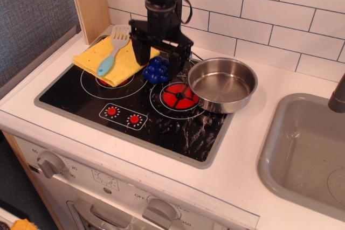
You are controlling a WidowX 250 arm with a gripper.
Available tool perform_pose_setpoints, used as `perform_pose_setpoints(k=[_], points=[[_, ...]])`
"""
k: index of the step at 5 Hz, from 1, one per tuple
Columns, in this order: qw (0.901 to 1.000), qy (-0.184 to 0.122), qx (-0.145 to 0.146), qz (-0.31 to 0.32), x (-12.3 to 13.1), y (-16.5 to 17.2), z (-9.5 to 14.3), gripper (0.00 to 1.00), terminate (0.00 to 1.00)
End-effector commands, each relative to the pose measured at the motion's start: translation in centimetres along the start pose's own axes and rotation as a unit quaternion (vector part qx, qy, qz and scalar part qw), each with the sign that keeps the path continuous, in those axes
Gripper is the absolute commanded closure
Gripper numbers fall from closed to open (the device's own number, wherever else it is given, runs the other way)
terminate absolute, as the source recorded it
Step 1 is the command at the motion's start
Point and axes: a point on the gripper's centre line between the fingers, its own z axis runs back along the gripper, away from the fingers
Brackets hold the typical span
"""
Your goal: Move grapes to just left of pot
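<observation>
The blue grapes (156, 70) lie on the black stovetop (81, 98), between the two burner rings and a short way left of the pot. The pot (221, 83) is a shiny steel pan on the right side of the stove, partly over the red burner (178, 96). My gripper (159, 60) hangs straight down right over the grapes. Its black fingers (138, 51) stand spread on either side of the cluster, with gaps showing, so it looks open. The grapes' back side is hidden by the gripper.
A yellow cloth (116, 57) with a light-blue-handled spatula (111, 52) covers the back-left burner. A white tiled wall (269, 14) runs behind the stove. A grey sink (307, 149) is at the right, and a wooden post (89, 1) stands at the back left.
</observation>
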Motion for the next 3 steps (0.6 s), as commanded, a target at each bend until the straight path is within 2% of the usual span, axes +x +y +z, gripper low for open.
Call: perform_pose_setpoints(k=[1,2,3], points=[[0.9980,-0.056,-0.024,-0.017,-1.60,-0.48,4.40,0.00,0.00],[0.9980,-0.056,-0.024,-0.017,-1.60,-0.48,4.40,0.00,0.00],[0.9980,-0.056,-0.024,-0.017,-1.60,-0.48,4.40,0.00,1.00]])
